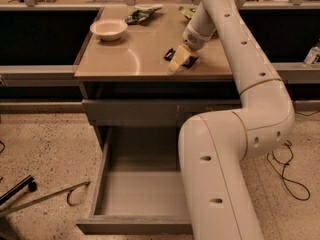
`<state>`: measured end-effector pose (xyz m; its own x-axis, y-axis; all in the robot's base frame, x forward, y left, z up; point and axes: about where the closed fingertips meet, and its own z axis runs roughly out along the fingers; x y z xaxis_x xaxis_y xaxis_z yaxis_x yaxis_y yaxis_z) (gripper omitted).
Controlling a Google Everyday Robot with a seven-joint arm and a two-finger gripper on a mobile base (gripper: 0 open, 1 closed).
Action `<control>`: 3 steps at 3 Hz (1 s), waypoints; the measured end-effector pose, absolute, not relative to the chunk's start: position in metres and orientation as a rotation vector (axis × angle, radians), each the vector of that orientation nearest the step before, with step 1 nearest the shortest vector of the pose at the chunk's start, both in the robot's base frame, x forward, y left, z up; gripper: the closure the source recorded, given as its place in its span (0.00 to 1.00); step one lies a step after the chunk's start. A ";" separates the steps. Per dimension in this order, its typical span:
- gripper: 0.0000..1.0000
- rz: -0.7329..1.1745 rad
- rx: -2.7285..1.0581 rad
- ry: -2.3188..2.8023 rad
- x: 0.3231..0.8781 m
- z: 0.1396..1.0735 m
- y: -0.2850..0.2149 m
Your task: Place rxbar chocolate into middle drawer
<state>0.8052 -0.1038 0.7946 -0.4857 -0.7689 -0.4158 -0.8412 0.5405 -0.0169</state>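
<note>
The rxbar chocolate [189, 61] is a small flat black bar lying on the tan tabletop [130, 59], near its right front part. My gripper [178, 60] is down on the bar and covers its middle, so black ends show on either side of it. The bar still rests on the table. The middle drawer [142, 191] stands pulled open low under the table, its smooth grey floor bare; my arm hides its right side.
A white bowl [108, 29] sits at the table's back left. Green snack bags [142, 14] lie at the back edge. A closed drawer front with pale scratches [145, 113] is above the open drawer. Cables [287, 169] lie on the floor at right, a metal stand leg [40, 196] at left.
</note>
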 end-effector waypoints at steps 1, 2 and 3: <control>0.43 0.267 -1.320 2.407 0.805 0.794 -0.104; 0.64 0.267 -1.320 2.407 0.805 0.794 -0.104; 0.89 0.267 -1.320 2.407 0.805 0.794 -0.104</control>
<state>0.8052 -0.1037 0.7943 -0.4861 -0.7688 -0.4156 -0.8411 0.5406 -0.0162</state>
